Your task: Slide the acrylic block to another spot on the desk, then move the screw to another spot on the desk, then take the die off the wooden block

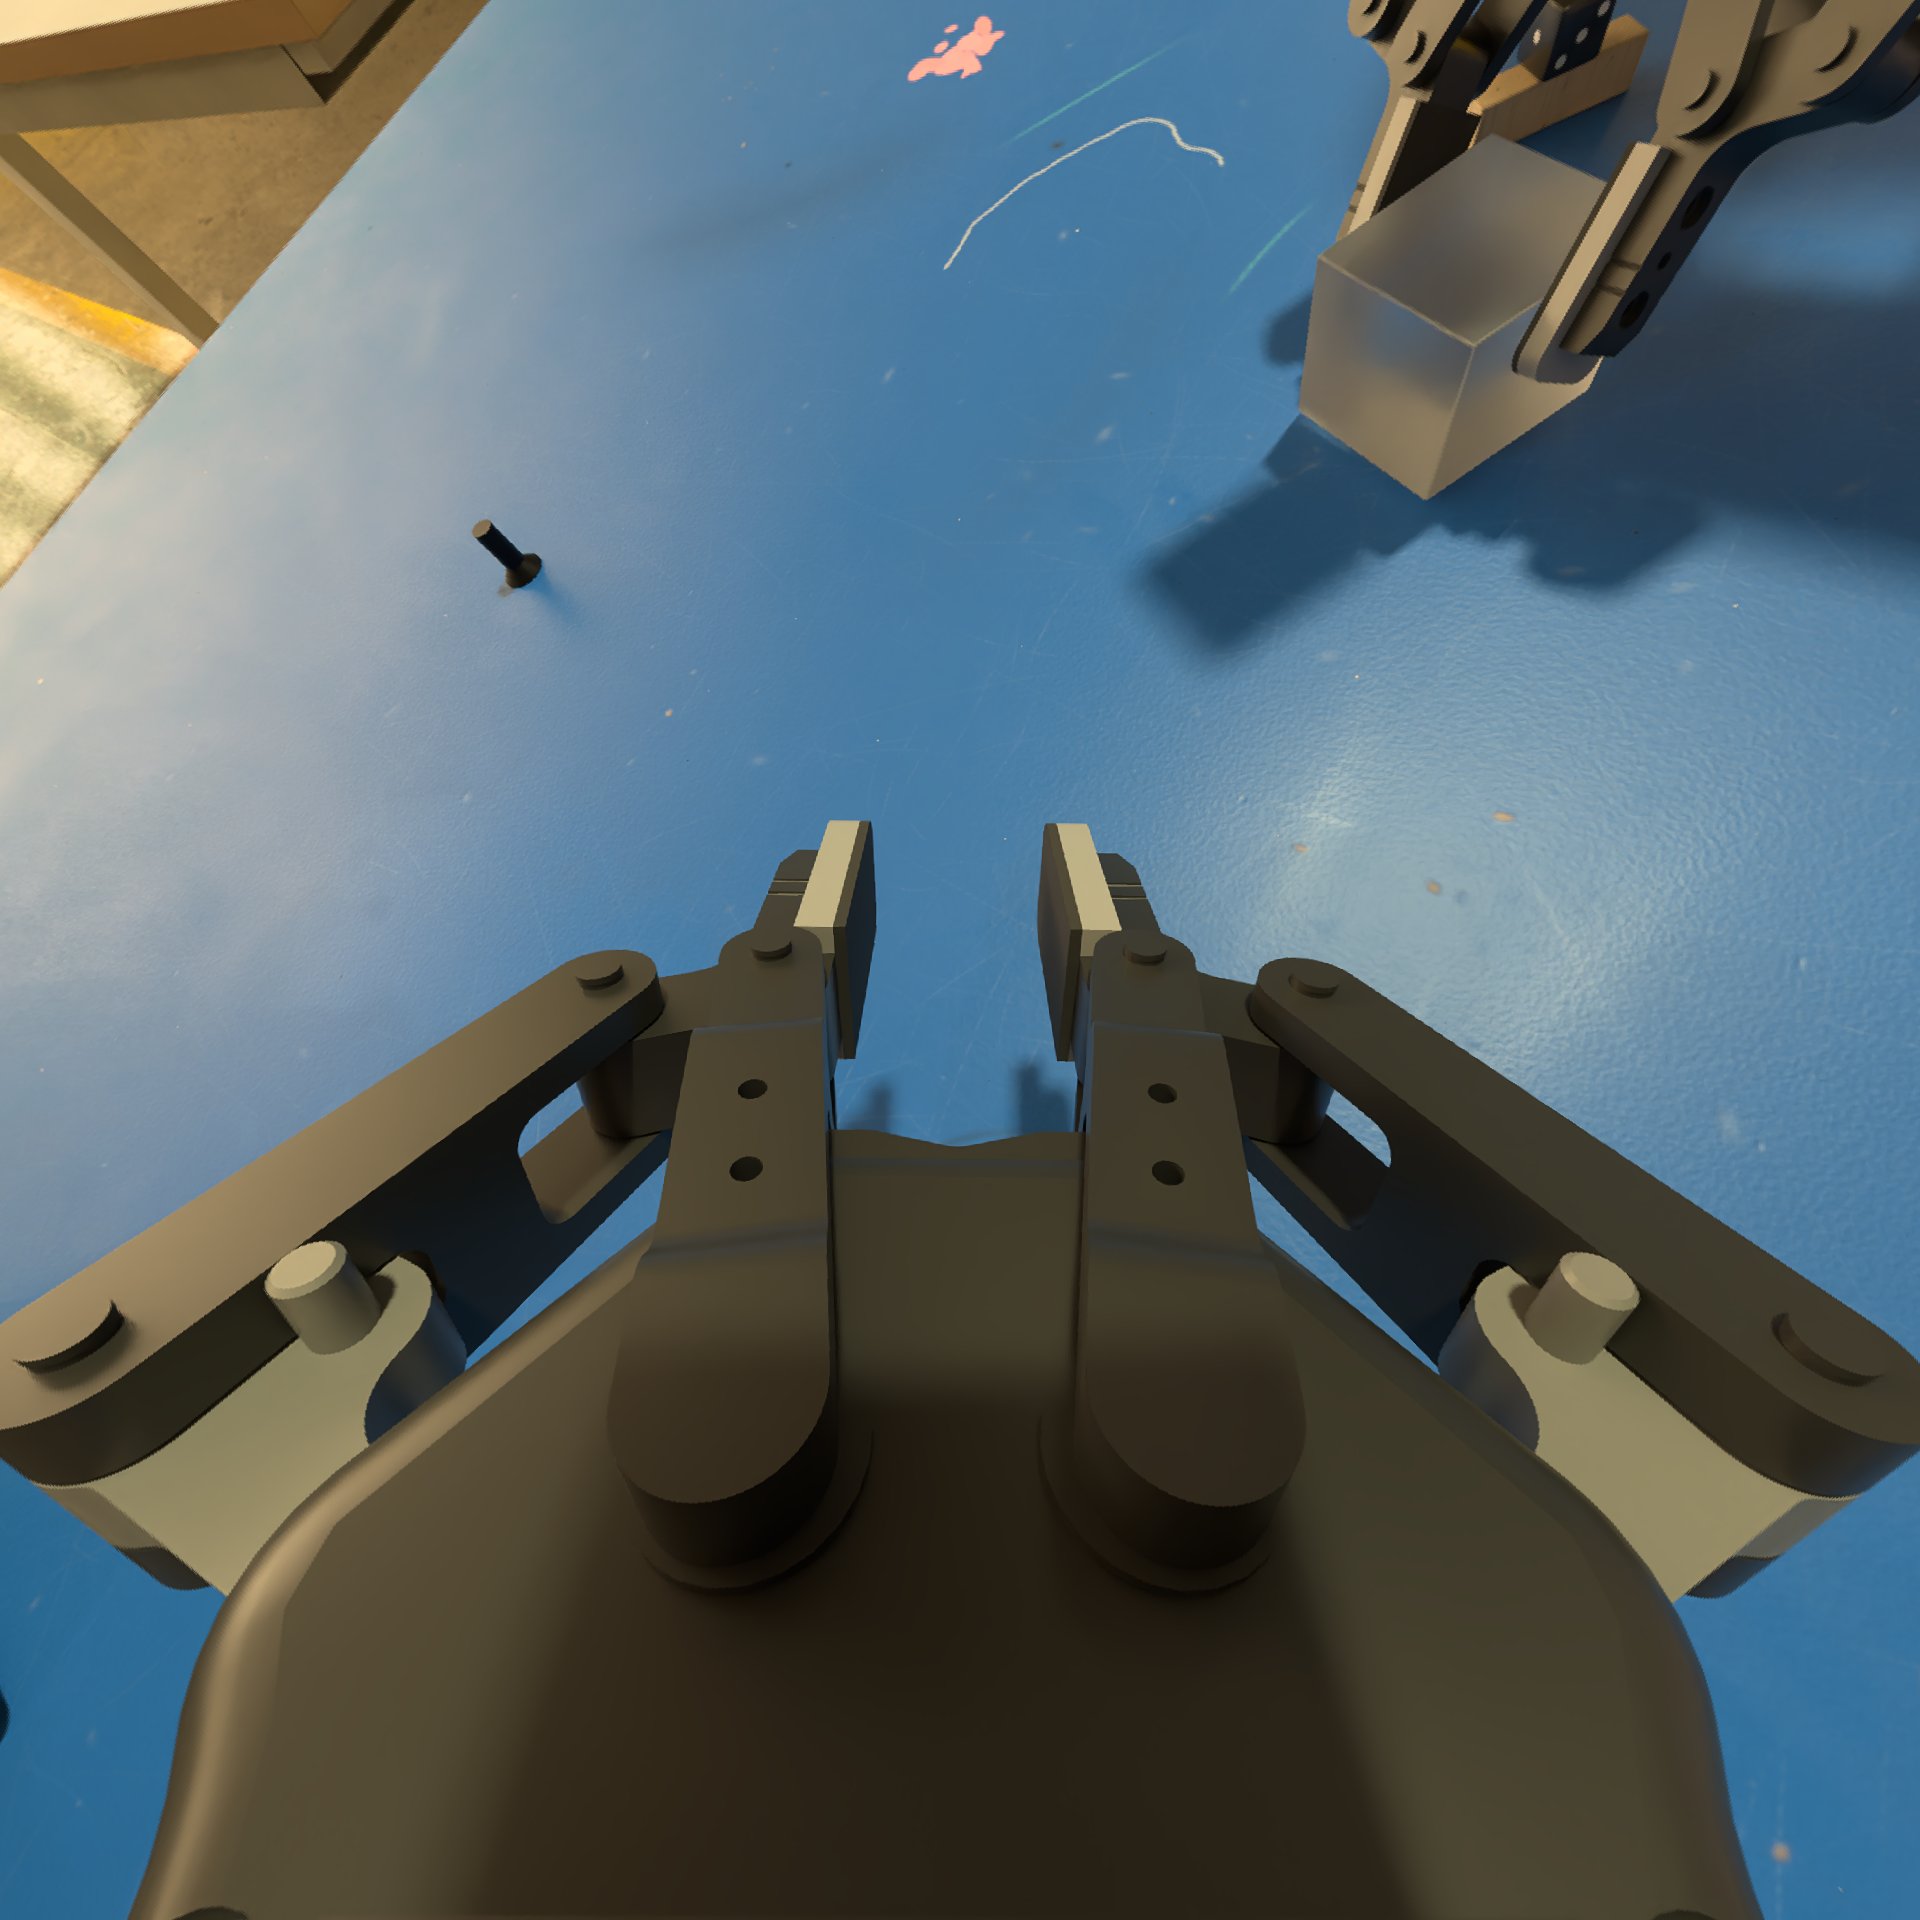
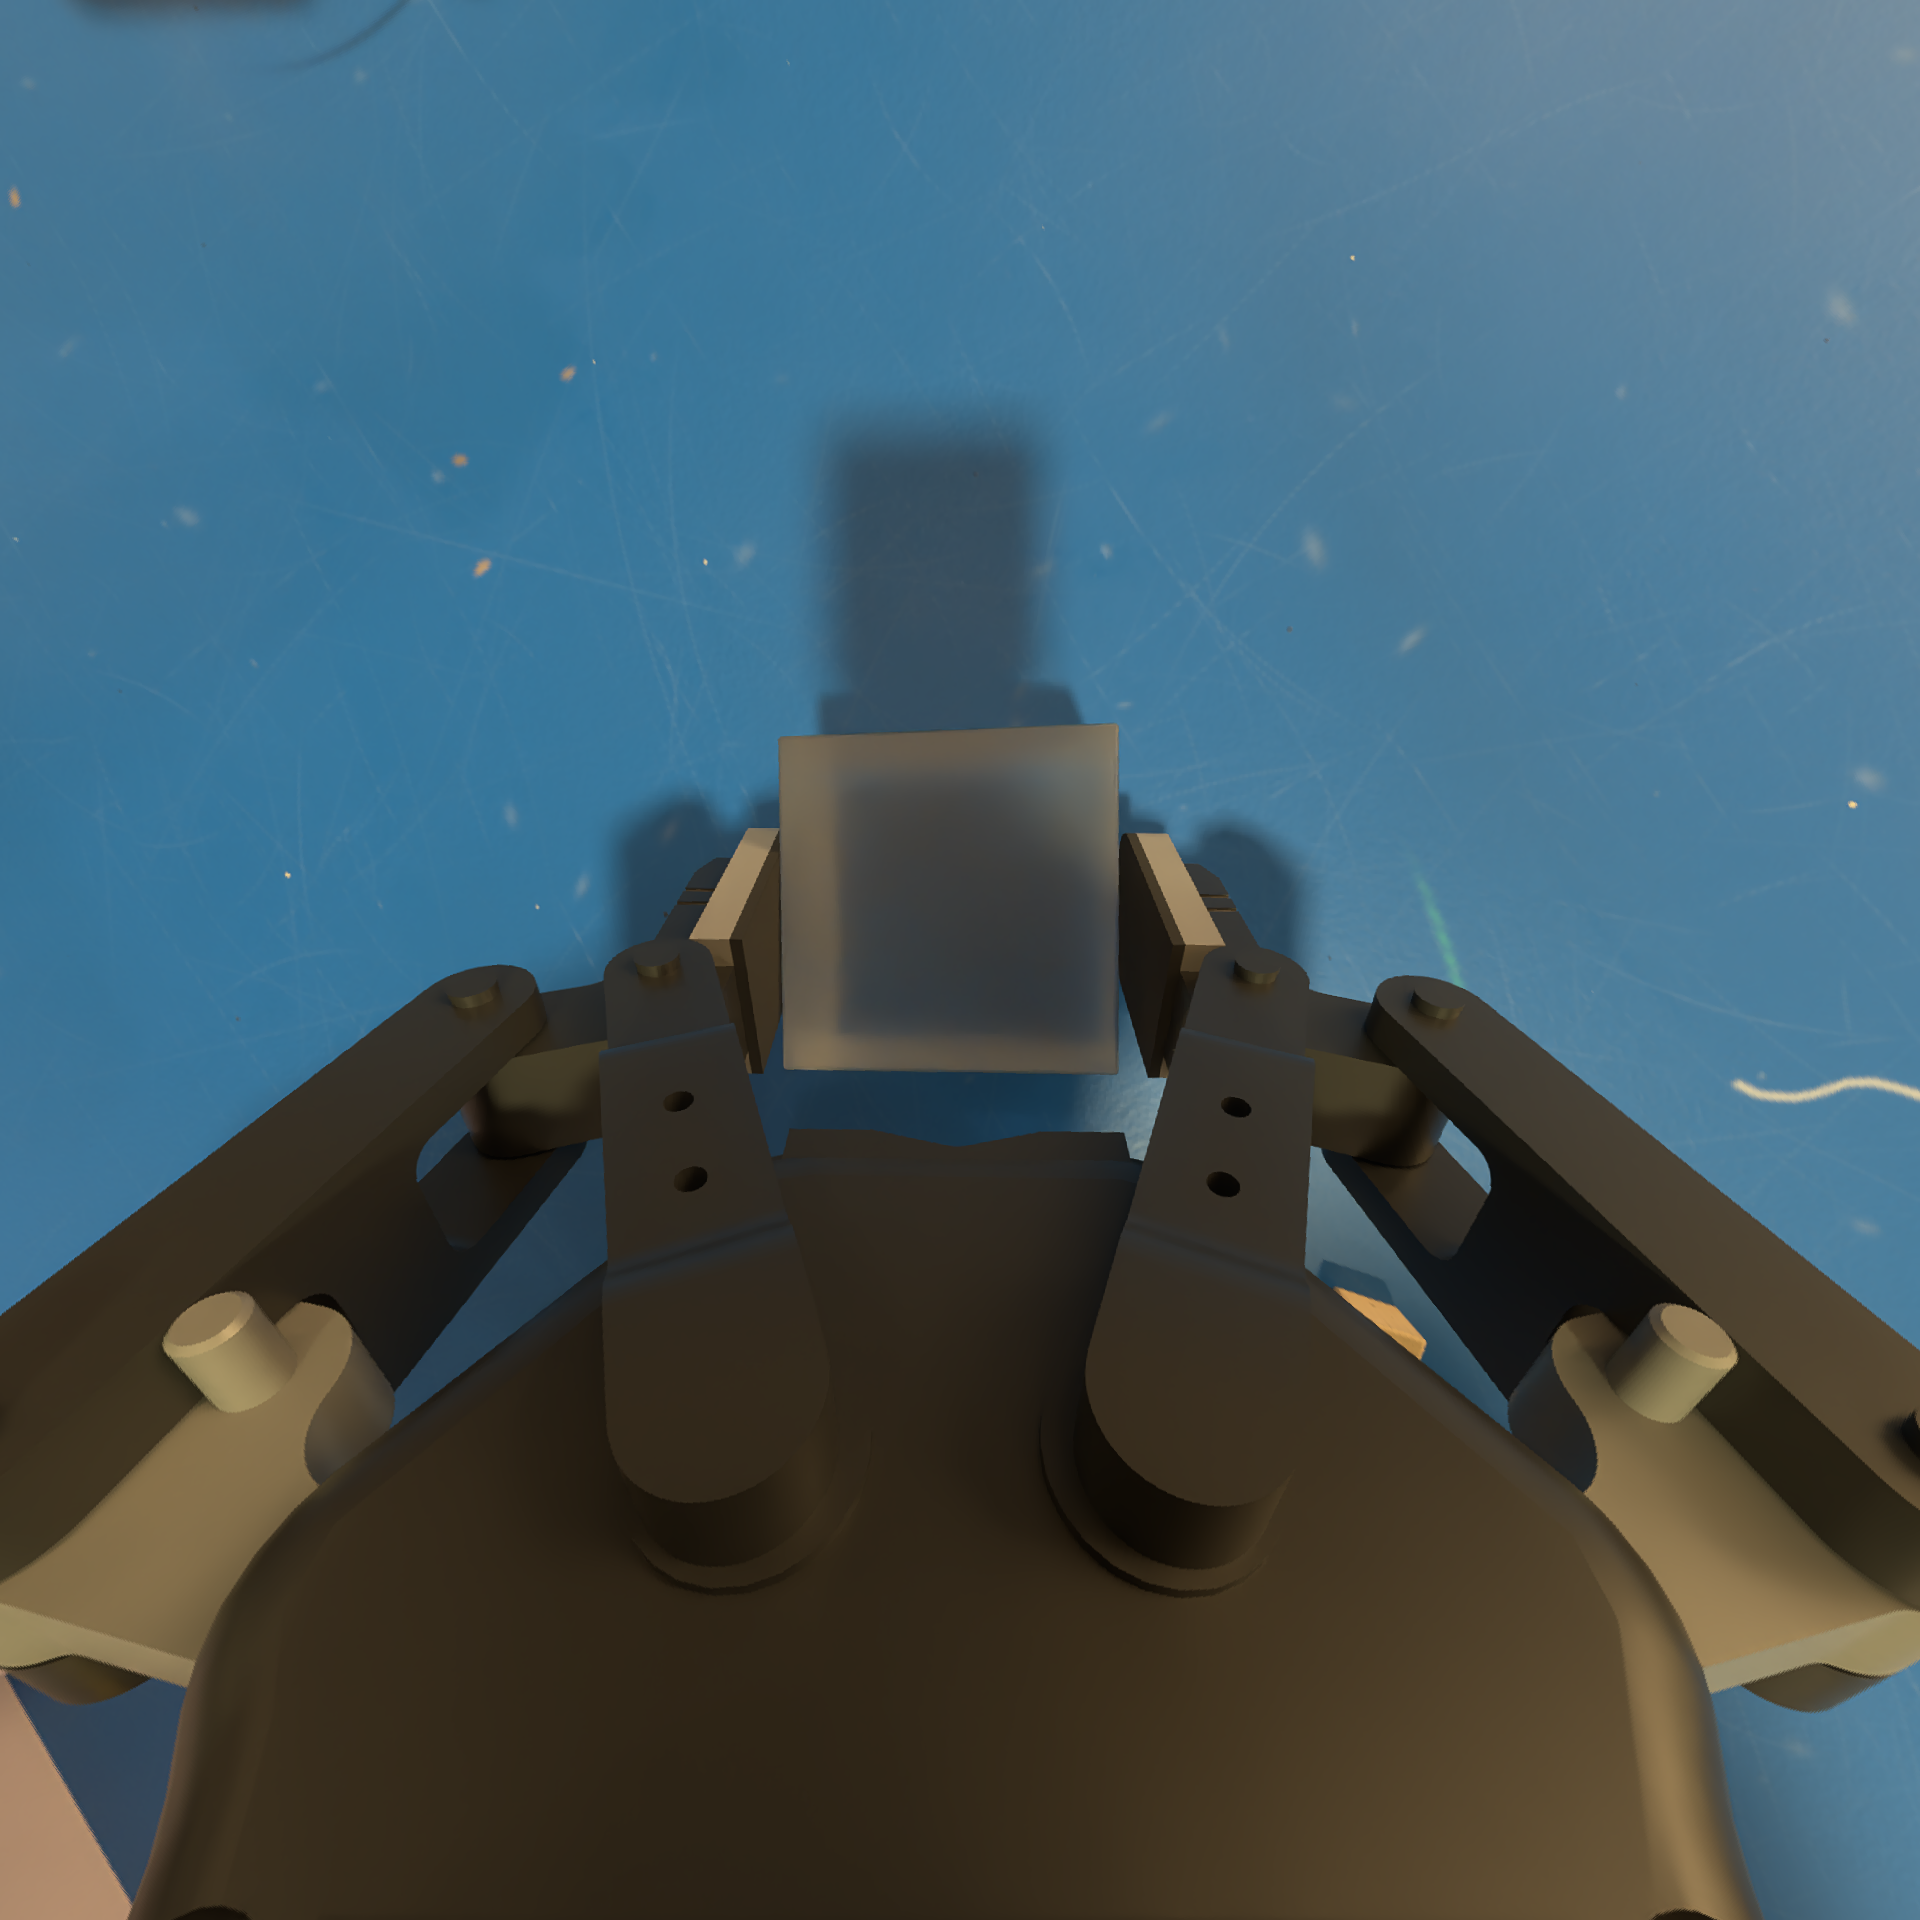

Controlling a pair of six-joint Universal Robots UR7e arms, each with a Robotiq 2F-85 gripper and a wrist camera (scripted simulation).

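The frosted grey acrylic block sits between my right gripper's pads, which press on its two sides. In the left wrist view the same block is at the desk's far right, at or just above the surface, inside the right gripper. A small black screw lies on the blue desk at the left. My left gripper is open and empty above the desk's middle. Behind the right gripper, part of the wooden block shows, with a dark dotted die on it, mostly hidden.
The desk's left edge runs diagonally, with floor and a light table frame beyond. A pink stain and a white scribble mark the far desk. A corner of the wooden block peeks beside the right gripper's body.
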